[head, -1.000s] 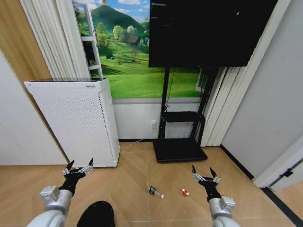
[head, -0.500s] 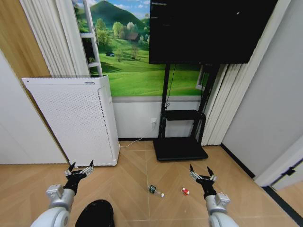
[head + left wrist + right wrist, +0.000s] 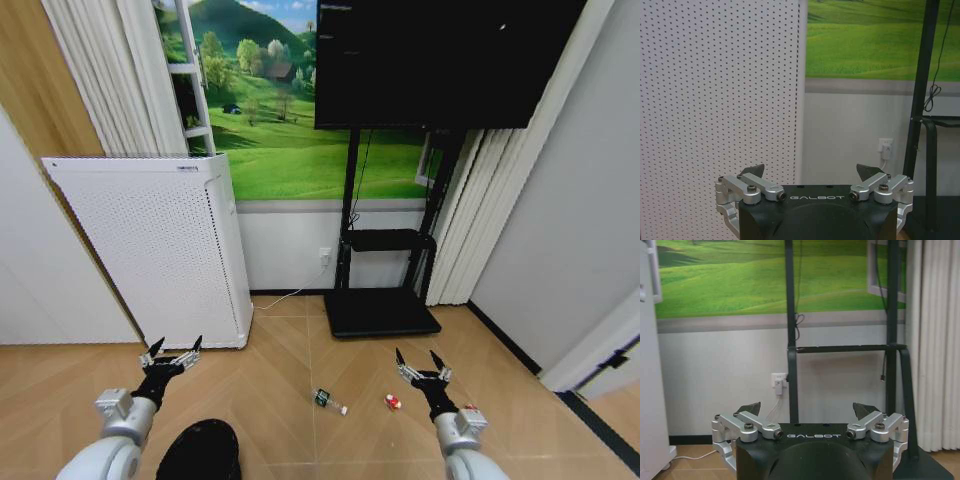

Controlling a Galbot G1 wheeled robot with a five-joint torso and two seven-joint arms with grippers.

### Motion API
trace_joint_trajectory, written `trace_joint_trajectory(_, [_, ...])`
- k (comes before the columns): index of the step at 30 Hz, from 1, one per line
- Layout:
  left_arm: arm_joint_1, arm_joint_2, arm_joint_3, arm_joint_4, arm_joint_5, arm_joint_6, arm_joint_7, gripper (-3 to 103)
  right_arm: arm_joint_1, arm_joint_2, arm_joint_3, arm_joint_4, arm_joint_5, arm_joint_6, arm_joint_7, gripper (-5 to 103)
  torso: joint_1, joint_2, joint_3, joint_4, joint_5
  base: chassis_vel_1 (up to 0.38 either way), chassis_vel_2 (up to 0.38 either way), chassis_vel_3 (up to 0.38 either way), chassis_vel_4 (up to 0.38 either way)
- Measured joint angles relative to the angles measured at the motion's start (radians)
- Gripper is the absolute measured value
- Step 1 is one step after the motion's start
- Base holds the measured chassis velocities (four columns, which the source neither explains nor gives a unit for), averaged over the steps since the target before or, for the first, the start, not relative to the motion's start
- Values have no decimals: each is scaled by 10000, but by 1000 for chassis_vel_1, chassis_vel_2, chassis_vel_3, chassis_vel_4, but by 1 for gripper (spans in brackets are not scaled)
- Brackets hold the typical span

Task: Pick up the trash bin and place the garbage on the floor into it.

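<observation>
Trash bin (image 3: 200,452) sits on the floor (image 3: 290,370) at the lower edge of your head view, just below and slightly inboard of your left gripper (image 3: 171,352), whose jaws are spread wide and empty. That arm is plainly the nearer one. Your right gripper (image 3: 421,367) hovers with its jaws also apart, close to the red-and-white wrapper (image 3: 392,402), while the small bottle (image 3: 329,401) lies between the two arms, its long axis running diagonally across the boards.

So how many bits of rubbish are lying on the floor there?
3: a small bottle mid-floor, a red-and-white wrapper right of it, and another just beyond the right gripper. More may be hidden.
</observation>
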Motion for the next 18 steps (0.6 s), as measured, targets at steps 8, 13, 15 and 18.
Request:
trace_joint_trajectory(8, [344,1041,-142,44,-534,-64,185,100,228,-499,-209,-23,12,-19,-107,100,-128,-344,-217,2,-3,0,0,0,0])
trace_joint_trajectory(13, [222,1442,-8,-31,-747,4,142,100,243,-591,-303,64,4,-63,-98,100,-209,-541,-330,-1,-2,0,0,0,0])
trace_joint_trajectory(15, [201,1533,42,-34,-747,12,144,100,243,-669,-327,65,1,-64,-98,100,-228,-587,-356,0,-2,0,0,0,0])
trace_joint_trajectory(18, [176,1684,131,-42,-744,22,149,100,264,-872,-337,60,-9,-64,-97,100,-275,-711,-435,0,-2,0,0,0,0])
